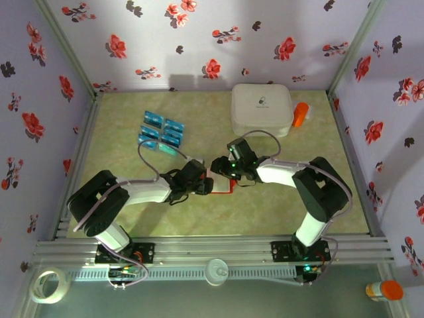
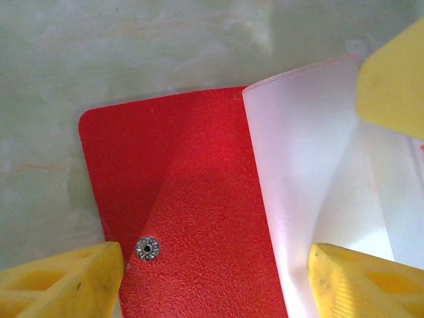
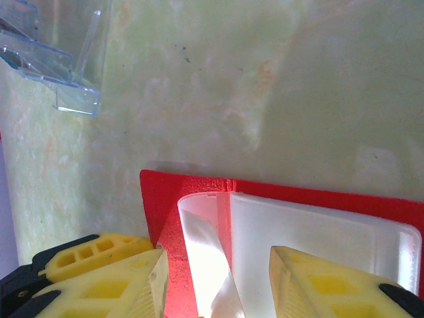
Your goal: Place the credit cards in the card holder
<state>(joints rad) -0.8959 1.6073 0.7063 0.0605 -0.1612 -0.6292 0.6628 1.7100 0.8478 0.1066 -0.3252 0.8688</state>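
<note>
Red grained card holder (image 2: 185,199) lies open mid-tabletop (image 1: 278,212); it looks light and floppy, its clear sleeves probably slippery, so pinch a sleeve edge. Left hand (image 2: 212,278) and right hand (image 3: 215,278) straddle it, released. Cards (image 1: 161,132) sit back-left, well apart.

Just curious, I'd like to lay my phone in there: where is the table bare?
Bare table lies between the credit cards and the white box, and near the front between the arm bases. It is crowded around the card holder, where both arms meet.
</note>
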